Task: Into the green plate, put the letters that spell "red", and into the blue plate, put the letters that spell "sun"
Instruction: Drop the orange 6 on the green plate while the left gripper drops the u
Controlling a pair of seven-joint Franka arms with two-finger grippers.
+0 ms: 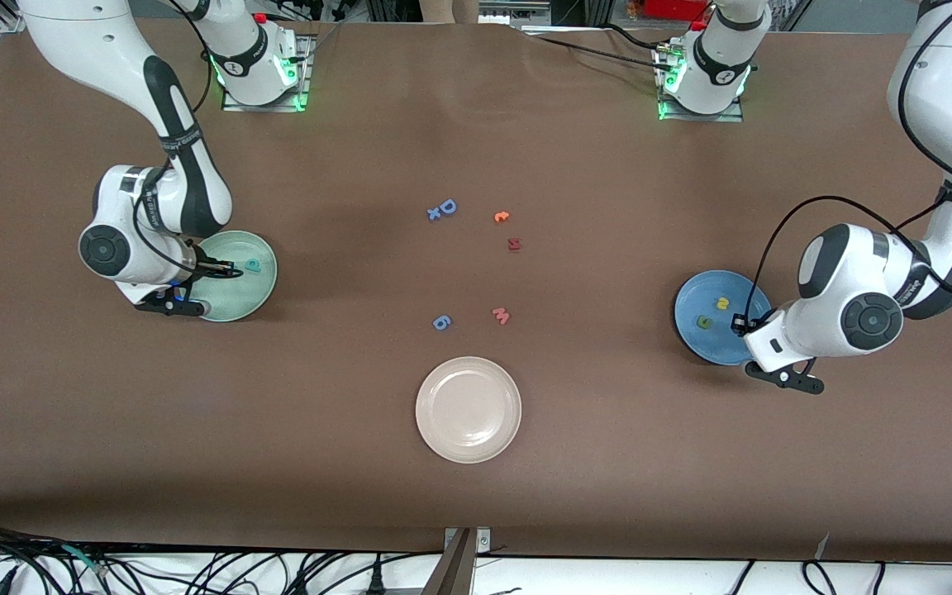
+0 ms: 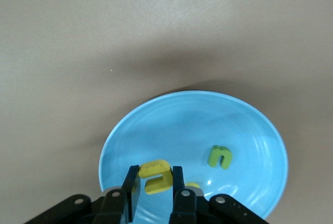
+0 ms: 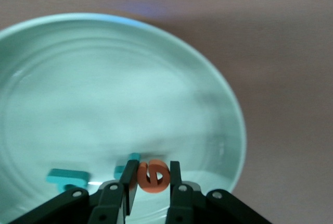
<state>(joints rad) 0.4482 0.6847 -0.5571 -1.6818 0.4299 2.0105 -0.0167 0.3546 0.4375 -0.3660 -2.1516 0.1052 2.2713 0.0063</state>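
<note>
My right gripper [image 1: 228,271] hangs low over the green plate [image 1: 246,299], shut on the orange "e" [image 3: 154,177]. Two teal letters lie in that plate [image 3: 104,88]: one [image 3: 67,177] in the open and one [image 3: 127,168] partly hidden by a finger. My left gripper [image 1: 739,324] is low over the blue plate [image 1: 695,340], shut on a yellow letter [image 2: 156,178] shaped like a "u" on its side. In the blue plate [image 2: 197,125] lie the olive-green "n" [image 2: 220,156] and another yellow letter [image 2: 193,185], mostly hidden by a finger.
Loose letters lie mid-table: a small blue "x" and a small blue "D" [image 1: 447,207] side by side, an orange letter [image 1: 501,216], a dark red letter [image 1: 514,244], a pink "m" [image 1: 501,315] and a blue "6" [image 1: 440,322]. A cream-white plate [image 1: 468,409] sits nearer the front camera.
</note>
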